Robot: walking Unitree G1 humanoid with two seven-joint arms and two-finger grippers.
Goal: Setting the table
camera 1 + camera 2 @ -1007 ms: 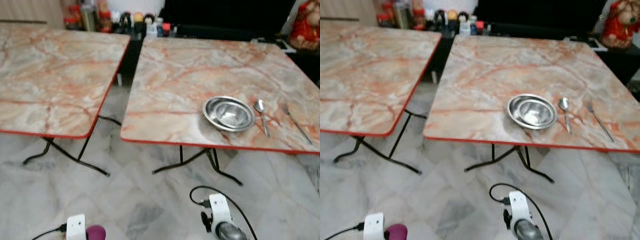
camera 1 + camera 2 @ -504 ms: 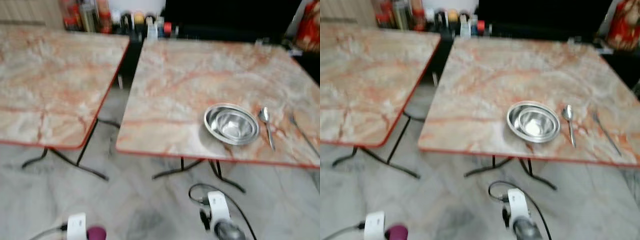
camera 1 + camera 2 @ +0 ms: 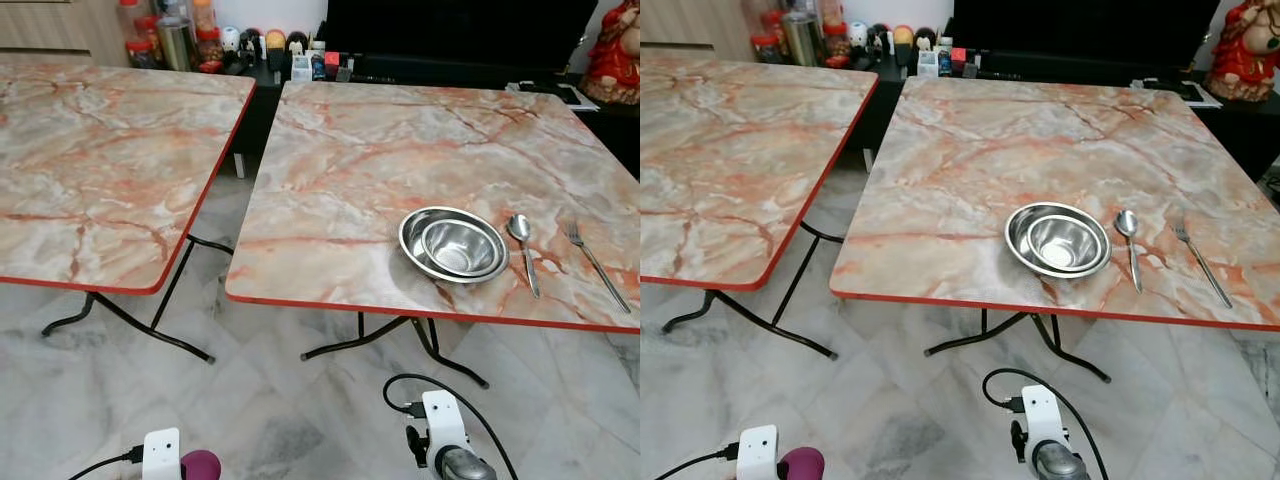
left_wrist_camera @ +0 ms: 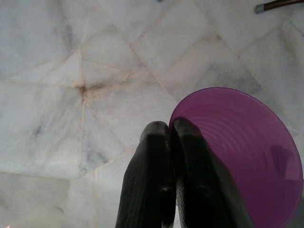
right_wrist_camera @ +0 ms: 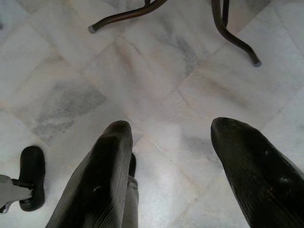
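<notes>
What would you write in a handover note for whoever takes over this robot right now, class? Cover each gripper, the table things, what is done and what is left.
Left gripper: shut on the rim of a purple cup, held low over the floor.
Right gripper: open, empty, hanging above the marble floor.
On the right table: a steel bowl nested in a steel plate, then a spoon and a fork to its right.
Done: plate, bowl, spoon and fork laid.
Left: probably set the cup at this place setting.
</notes>
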